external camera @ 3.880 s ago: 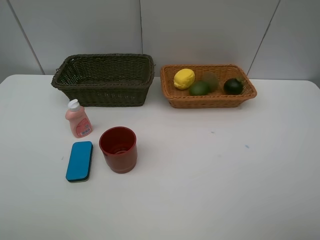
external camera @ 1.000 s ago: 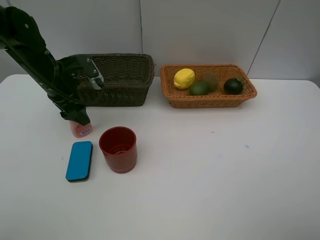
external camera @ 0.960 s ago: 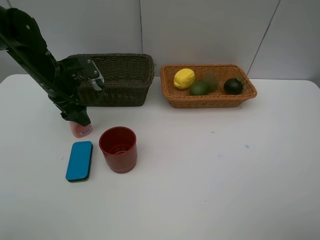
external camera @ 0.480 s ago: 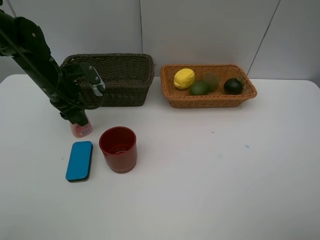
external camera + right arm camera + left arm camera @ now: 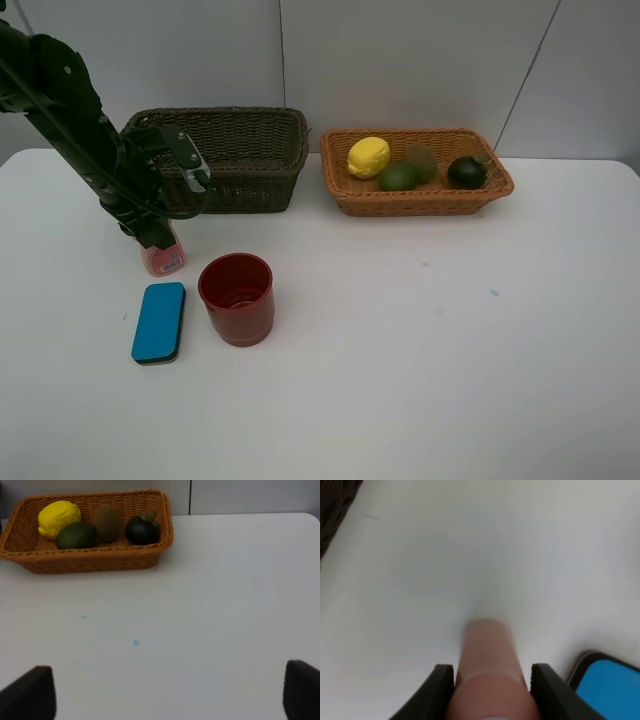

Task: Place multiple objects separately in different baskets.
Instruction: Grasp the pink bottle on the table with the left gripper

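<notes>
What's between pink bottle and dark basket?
Nothing visible. Left gripper straddles the pink bottle; bare table runs to the near wall of the dark basket. Red cup and blue eraser lie off that path.

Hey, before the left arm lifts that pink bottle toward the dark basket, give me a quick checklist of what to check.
1. Bottle sits inside the left gripper: ok.
2. Grip closed tight on it: ok.
3. Cup and eraser stand apart from the bottle: ok.
4. Dark basket shows open room: ok.
5. Right gripper is away from that side: ok.
</notes>
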`<state>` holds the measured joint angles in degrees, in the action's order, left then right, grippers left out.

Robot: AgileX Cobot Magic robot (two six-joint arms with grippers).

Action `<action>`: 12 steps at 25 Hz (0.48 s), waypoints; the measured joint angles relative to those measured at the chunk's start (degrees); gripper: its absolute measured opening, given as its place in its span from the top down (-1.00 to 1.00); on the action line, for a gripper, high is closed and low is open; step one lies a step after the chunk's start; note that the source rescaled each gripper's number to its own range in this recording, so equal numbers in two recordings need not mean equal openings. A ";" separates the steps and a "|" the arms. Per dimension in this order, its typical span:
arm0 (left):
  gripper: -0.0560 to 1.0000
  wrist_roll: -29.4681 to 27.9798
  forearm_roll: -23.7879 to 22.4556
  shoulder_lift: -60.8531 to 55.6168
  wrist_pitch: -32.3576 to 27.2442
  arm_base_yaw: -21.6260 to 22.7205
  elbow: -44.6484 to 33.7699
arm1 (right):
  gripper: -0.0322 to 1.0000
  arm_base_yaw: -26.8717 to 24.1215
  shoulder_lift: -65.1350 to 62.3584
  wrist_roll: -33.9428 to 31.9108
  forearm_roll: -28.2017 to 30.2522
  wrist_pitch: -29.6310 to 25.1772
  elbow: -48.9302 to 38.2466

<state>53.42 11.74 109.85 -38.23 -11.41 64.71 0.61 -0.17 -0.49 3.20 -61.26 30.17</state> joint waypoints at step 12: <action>0.09 0.00 -0.06 -0.69 -0.18 0.00 0.00 | -1.00 0.00 0.00 0.00 0.00 0.00 0.00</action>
<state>53.42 11.67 109.16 -38.42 -11.41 64.71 0.61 -0.17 -0.49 3.20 -61.26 30.17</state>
